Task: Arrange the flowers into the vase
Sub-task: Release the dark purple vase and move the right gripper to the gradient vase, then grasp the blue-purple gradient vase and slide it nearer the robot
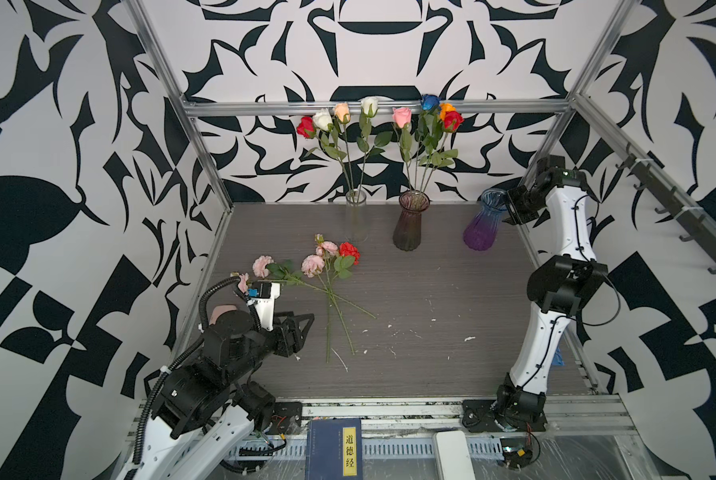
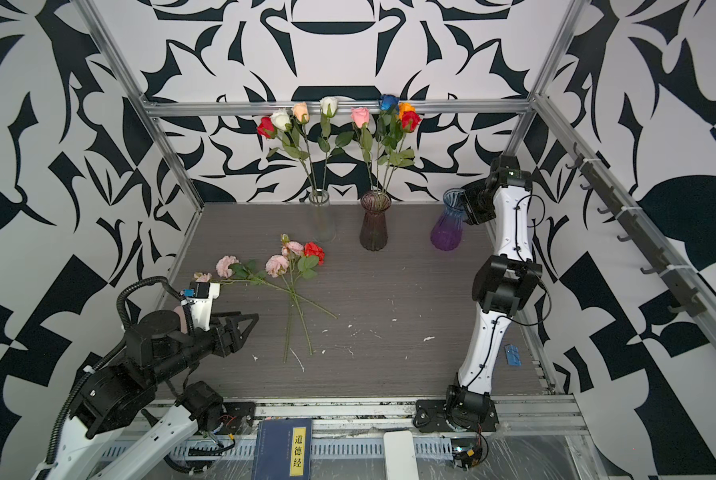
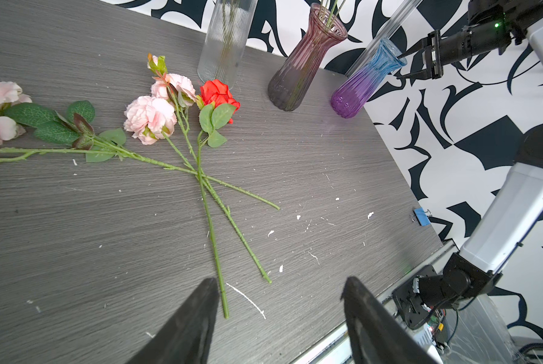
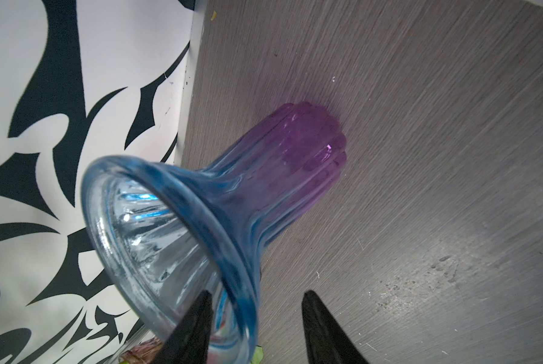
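Note:
Three loose flowers lie crossed on the grey table: frilly pink blooms, another pink bloom, and a red one. Roses stand in a clear vase and a maroon vase. The blue-to-purple vase holds no flowers and leans toward my right gripper. That gripper is open and straddles its rim, one finger inside and one outside. My left gripper is open and holds nothing, just short of the stem ends.
A blue book and a white block lie beyond the table's front rail. A blue binder clip sits at the right edge. Metal frame posts and patterned walls close in the back and sides. White specks dot the table.

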